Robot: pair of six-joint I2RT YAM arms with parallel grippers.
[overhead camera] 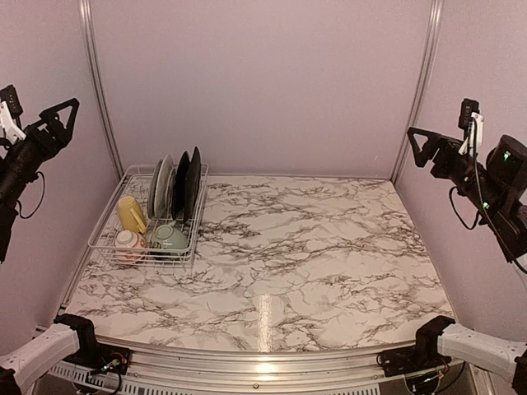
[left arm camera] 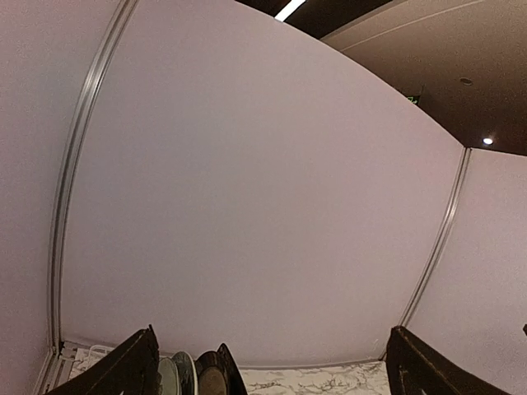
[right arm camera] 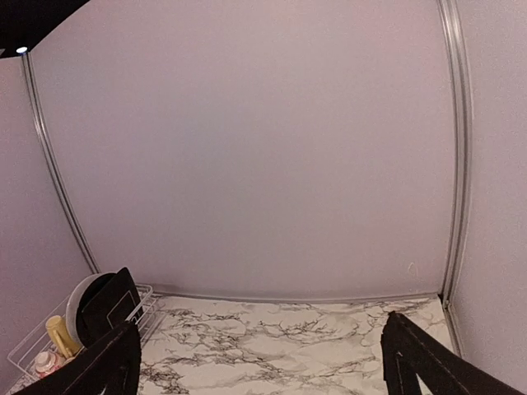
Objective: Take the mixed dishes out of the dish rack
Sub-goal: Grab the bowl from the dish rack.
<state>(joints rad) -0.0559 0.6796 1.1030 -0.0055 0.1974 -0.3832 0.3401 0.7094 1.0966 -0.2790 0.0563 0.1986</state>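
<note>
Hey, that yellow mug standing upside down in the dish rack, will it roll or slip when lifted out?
The yellow mug stands upside down in the dish rack, so it shouldn't roll if set down likewise. It looks like smooth glazed ceramic: probably rigid, somewhat slippery, and liable to chip against the wires.
</note>
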